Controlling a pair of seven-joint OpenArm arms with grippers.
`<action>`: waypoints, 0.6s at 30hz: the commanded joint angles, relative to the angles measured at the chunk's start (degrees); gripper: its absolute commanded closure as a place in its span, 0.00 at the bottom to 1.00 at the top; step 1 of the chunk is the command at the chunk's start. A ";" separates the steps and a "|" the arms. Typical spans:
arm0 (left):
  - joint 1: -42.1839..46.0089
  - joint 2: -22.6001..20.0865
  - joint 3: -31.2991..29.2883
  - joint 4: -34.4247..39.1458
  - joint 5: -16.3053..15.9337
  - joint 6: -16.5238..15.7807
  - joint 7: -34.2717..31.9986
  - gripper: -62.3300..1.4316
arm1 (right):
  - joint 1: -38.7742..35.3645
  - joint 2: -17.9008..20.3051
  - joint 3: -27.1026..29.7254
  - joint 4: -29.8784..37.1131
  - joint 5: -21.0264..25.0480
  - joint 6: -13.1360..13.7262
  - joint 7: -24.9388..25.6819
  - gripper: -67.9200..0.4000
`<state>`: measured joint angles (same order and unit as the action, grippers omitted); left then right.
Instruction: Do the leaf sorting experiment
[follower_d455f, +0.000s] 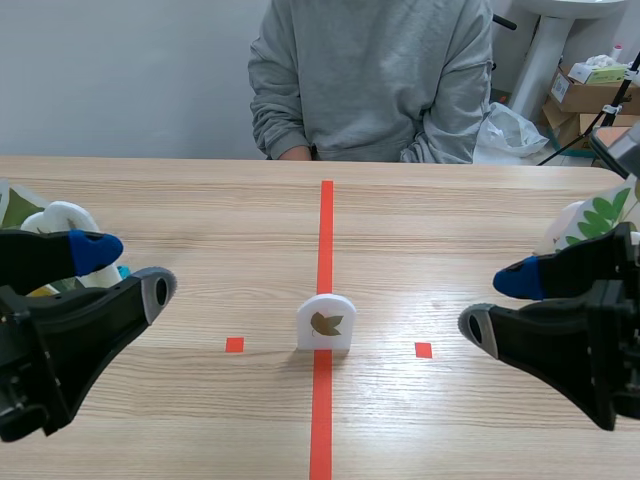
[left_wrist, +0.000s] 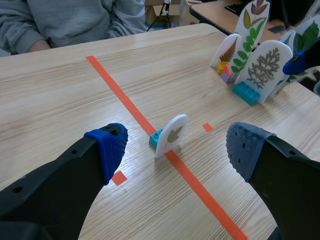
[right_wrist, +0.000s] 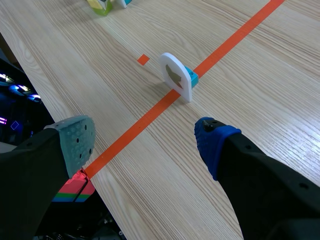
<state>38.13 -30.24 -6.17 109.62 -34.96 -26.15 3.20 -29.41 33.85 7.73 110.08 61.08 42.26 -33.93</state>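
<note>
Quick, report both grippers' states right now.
Left gripper: open, holding nothing.
Right gripper: open, holding nothing.

Leaf card (follower_d455f: 326, 323) on table (follower_d455f: 200, 220) (person (follower_d455f: 370, 80) behind).

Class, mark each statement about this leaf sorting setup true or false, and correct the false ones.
1. The leaf card stands upright on the tape line. True.
2. The left end effector is shut on the leaf card. False: it is open and apart from the card.
3. A person in a grey top sits across the table. True.
4. The right end effector holds a leaf card. False: it is open and holds nothing.
</note>
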 joint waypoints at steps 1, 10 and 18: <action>-1.92 -1.62 1.51 -1.38 0.02 -0.11 -0.76 0.29 | 0.68 1.01 0.31 0.02 0.68 0.46 0.83 0.39; -12.66 -7.15 10.80 -11.61 0.09 -0.11 -0.81 0.29 | 0.68 1.20 0.31 0.02 0.63 0.46 0.81 0.39; -25.86 -7.85 22.40 -22.69 4.61 -0.09 -2.12 0.29 | 0.68 1.22 0.31 0.02 -0.44 0.46 0.83 0.39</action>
<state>13.02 -38.28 15.88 86.17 -30.15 -26.13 2.33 -29.41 34.13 7.73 110.08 59.83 42.24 -33.76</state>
